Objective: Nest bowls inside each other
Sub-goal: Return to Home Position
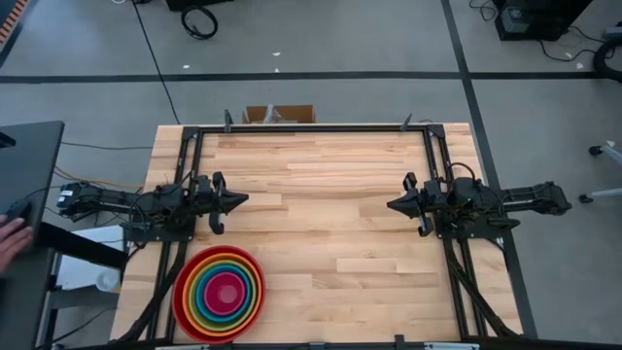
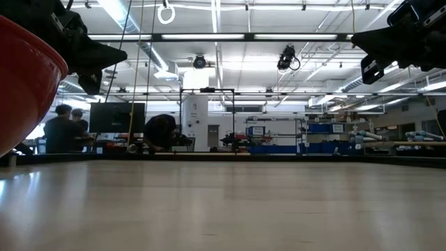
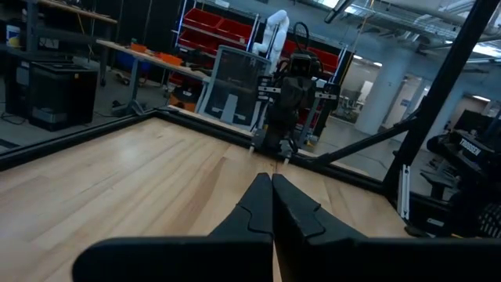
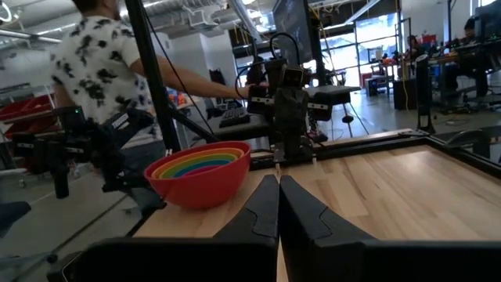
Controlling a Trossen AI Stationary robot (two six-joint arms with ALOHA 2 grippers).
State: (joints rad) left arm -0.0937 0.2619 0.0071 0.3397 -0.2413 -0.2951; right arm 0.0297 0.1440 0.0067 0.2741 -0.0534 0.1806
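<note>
A stack of nested bowls [image 1: 219, 293], red outermost with orange, yellow, green, blue and pink rings inside, rests on its base on the wooden table near the front left corner; it also shows in the right wrist view [image 4: 200, 174] and as a red wall in the low view [image 2: 24, 84]. My left gripper [image 1: 243, 200] hangs shut above the table's left side, pointing toward the right, away from the bowls. My right gripper [image 1: 392, 205] hangs shut above the right side, pointing left. Both hold nothing.
A black frame [image 1: 311, 128] runs along the table's far edge and down both sides under the arms. A small cardboard box [image 1: 279, 114] sits behind the far edge. A person's hand [image 1: 12, 236] shows at the far left, off the table.
</note>
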